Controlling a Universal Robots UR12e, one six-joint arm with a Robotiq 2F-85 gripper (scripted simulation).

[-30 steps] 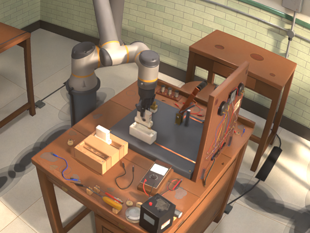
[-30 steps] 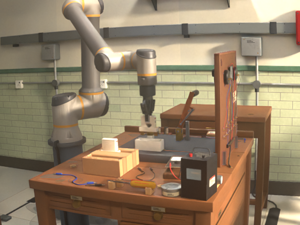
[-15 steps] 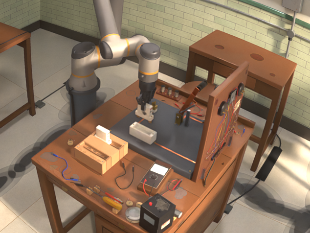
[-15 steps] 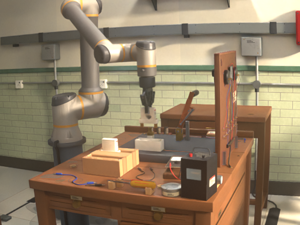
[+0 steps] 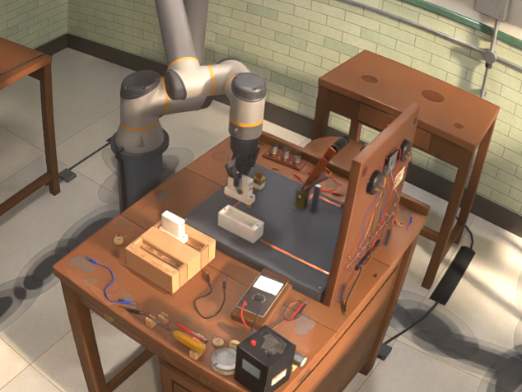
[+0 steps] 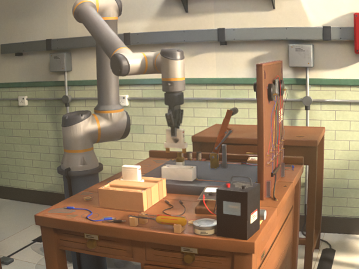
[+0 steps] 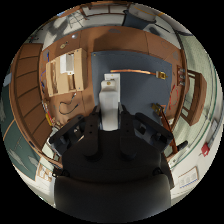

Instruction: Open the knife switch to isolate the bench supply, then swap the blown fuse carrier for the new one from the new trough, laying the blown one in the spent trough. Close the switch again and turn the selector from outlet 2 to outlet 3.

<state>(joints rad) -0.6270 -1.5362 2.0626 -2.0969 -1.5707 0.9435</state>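
Note:
The blown fuse carrier (image 5: 240, 192) (image 6: 175, 138) (image 7: 109, 105) is a white block with brass prongs, lifted clear above the white fuse base (image 5: 240, 223) (image 6: 178, 172) on the grey board. The new carrier (image 5: 173, 225) (image 6: 131, 172) (image 7: 66, 63) stands upright in one trough of the wooden trough box (image 5: 170, 254) (image 6: 133, 194). The other trough beside it is empty. The knife switch (image 5: 322, 166) (image 6: 224, 128) stands tilted up, open, with its black handle high. The selector sits on the far face of the upright panel (image 5: 373, 202), hidden from me. My gripper (image 5: 239, 177) (image 6: 174, 128) (image 7: 109, 120) is closed around the blown carrier.
The trough box sits left of the grey board. A multimeter (image 5: 262, 297), a black supply box (image 5: 264, 358) (image 6: 237, 212), a screwdriver (image 5: 187, 337), a tin and loose leads lie along the near bench edge. The upright panel walls off the right side.

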